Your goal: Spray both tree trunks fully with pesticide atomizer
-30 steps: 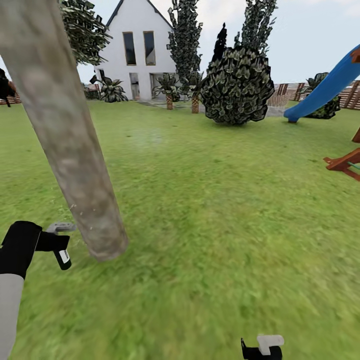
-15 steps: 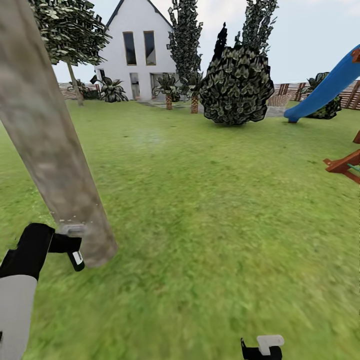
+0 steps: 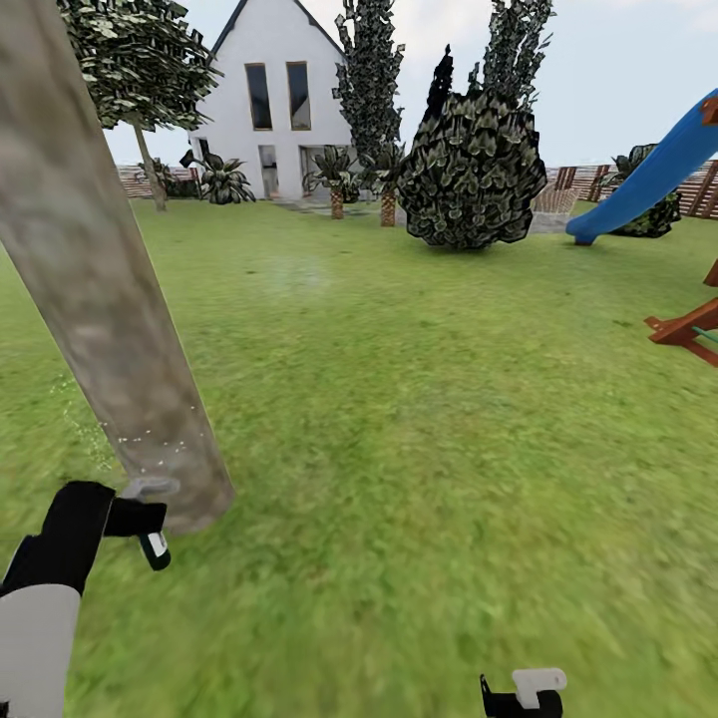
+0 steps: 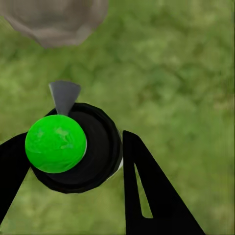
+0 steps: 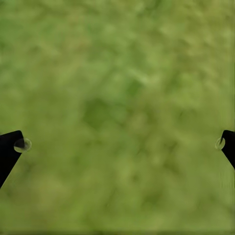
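A thick mottled beige-grey tree trunk [image 3: 110,299] leans across the left of the head view, and its base [image 4: 54,19] shows in the left wrist view. Right beside that base, my left gripper [image 3: 148,519] [image 4: 76,139] is shut on the pesticide atomizer [image 3: 153,543]. From the wrist the atomizer [image 4: 56,144] shows a bright green cap, a black round body and a grey nozzle pointing at the trunk. Whitish pesticide speckles [image 3: 150,454] dot the trunk's lower part and the grass to its left. My right gripper [image 3: 524,690] [image 5: 117,144] hangs open over bare grass.
Lawn [image 3: 429,419] stretches ahead to a white house [image 3: 274,100]. A round dark bush [image 3: 474,175] stands mid-back, a blue slide [image 3: 648,175] and red-brown wooden frame [image 3: 688,329] at right. A thin-stemmed leafy tree [image 3: 145,70] stands back left before the slat fence [image 3: 135,179].
The trunk has slid left in the head view, uncovering the back-left tree. My left gripper with the atomizer has sunk lower beside the trunk's base. More speckles show on bark and grass.
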Available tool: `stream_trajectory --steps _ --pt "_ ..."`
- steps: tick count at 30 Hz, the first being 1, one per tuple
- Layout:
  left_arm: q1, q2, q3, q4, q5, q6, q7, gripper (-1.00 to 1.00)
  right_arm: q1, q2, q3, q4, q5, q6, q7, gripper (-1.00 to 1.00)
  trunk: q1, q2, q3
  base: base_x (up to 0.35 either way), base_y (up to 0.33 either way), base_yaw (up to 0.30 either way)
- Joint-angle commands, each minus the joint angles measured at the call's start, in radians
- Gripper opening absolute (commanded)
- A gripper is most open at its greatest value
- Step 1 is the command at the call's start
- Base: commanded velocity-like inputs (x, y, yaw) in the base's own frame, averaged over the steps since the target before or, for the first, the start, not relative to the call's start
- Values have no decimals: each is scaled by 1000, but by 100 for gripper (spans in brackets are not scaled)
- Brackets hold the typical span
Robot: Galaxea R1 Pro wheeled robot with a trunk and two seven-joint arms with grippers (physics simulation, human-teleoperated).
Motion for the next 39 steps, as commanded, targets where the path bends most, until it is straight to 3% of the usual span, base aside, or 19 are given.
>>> stream_trajectory --steps 1,3,4,5,8,16,19,20,23,25,27,28,29,30,39 --pt "0 1 31 0 -2 -9 1 -100 0 0 0 0 0 0 0 100 0 0 0 0 0 0" --pt "1 20 123 -2 -7 -18 3 -100 0 0 0 0 0 0 0 100 0 0 0 0 0 0" --pt "1 55 164 -3 -4 -34 3 -100 0 0 0 0 0 0 0 100 0 0 0 0 0 0" --pt "1 72 176 -3 -2 -44 3 -100 0 0 0 0 0 0 0 100 0 0 0 0 0 0" --pt "-2 83 184 -16 -1 -49 3 -100 0 0 0 0 0 0 0 100 0 0 0 0 0 0" --pt "-11 78 172 -35 -1 -63 0 -100 0 0 0 0 0 0 0 100 0 0 0 0 0 0" --pt "52 71 175 63 -2 -190 3 -100 0 0 0 0 0 0 0 100 0 0 0 0 0 0" --pt "60 70 181 145 -8 -221 4 -100 0 0 1 0 0 0 0 100 0 0 0 0 0 0" --pt "70 70 181 242 -9 -308 14 -100 0 0 1 0 0 0 0 100 0 0 0 0 0 0" --pt "74 65 184 317 2 -371 146 -100 0 0 1 0 0 -1 0 100 0 0 0 0 0 0" --pt "74 56 187 328 13 -377 187 -100 0 0 1 0 0 0 0 100 0 0 0 0 0 0" --pt "74 54 188 325 35 -379 197 -100 0 0 1 0 0 0 0 100 0 0 0 0 0 0" --pt "75 52 192 330 99 -381 290 -100 0 -1 0 0 0 0 0 100 0 0 0 0 0 0" --pt "76 49 194 341 111 -382 336 -100 0 -1 0 0 0 -1 0 100 0 0 0 0 0 0" --pt "76 47 195 343 117 -382 362 -100 0 0 0 0 0 0 0 100 0 0 0 155 0 0"
